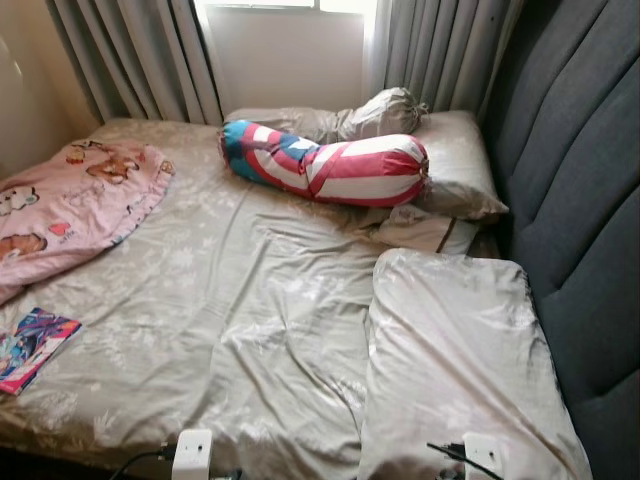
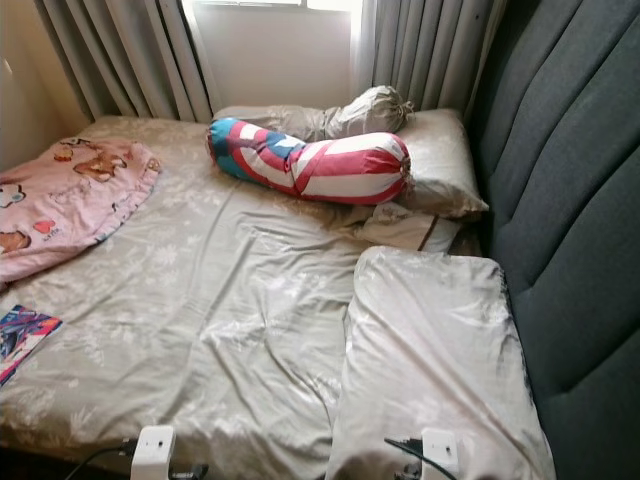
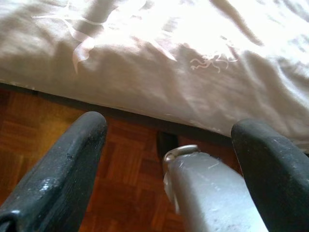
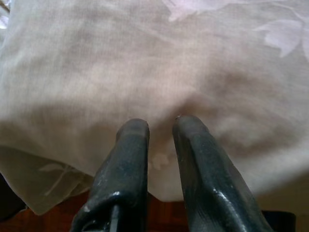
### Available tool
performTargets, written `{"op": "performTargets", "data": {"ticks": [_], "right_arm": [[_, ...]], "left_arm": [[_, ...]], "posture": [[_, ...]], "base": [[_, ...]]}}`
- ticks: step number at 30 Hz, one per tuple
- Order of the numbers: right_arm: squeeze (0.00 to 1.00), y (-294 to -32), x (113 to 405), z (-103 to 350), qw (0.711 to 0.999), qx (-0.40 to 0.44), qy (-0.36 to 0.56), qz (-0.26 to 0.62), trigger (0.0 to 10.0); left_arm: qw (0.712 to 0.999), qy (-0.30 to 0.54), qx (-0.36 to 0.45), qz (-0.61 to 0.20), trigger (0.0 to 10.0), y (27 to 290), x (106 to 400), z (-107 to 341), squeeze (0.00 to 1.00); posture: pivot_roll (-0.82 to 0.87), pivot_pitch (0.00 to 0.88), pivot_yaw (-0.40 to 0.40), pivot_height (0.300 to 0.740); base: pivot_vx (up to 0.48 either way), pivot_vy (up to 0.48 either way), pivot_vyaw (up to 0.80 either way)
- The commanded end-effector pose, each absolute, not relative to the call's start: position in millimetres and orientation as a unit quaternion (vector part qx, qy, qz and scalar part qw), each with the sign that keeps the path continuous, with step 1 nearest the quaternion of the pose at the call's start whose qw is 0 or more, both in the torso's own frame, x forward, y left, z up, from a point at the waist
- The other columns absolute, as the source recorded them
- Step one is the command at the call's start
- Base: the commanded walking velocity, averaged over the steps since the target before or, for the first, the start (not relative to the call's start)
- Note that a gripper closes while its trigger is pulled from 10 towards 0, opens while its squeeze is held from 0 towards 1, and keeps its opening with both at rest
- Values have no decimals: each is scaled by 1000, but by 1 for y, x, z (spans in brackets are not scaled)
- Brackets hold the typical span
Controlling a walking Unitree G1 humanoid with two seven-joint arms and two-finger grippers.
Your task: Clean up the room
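Note:
A rumpled beige bed sheet point(image 1: 250, 300) covers the bed in front of me. On it lie a red, white and blue striped bolster point(image 1: 330, 165), a pink cartoon blanket point(image 1: 70, 205) at the left, and a colourful book point(image 1: 30, 345) near the left front edge. A large beige pillow point(image 1: 460, 370) lies at the front right. My left gripper point(image 3: 169, 125) is open, low beside the bed's edge over the wooden floor. My right gripper point(image 4: 161, 124) is shut, its fingertips close against the beige fabric, holding nothing.
Two more beige pillows point(image 1: 455, 165) lie at the head, under grey curtains point(image 1: 140, 55) and a window. A dark grey padded headboard point(image 1: 580, 200) runs along the right side. Parquet floor point(image 3: 43, 125) shows below the mattress edge.

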State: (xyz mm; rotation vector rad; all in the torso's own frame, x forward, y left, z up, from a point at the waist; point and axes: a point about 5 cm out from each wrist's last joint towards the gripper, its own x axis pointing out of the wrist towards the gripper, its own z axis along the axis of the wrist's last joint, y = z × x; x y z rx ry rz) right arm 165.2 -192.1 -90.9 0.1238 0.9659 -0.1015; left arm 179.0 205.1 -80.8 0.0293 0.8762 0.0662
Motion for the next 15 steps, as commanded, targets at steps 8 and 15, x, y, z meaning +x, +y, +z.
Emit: {"op": "performTargets", "data": {"ticks": [8,15], "right_arm": [[0,-184,172,-90,880,70,466,-56,10000],[0,-175,178,-88,883,69,464,-35,10000]], "left_arm": [[898,438,17,34,10000,210,175,-83,0],[898,438,16,36,10000,211,174,-83,0]], "posture": [[-37,0,-7,740],[-20,0,-6,740]], "base": [[0,0,0],[0,0,0]]}}
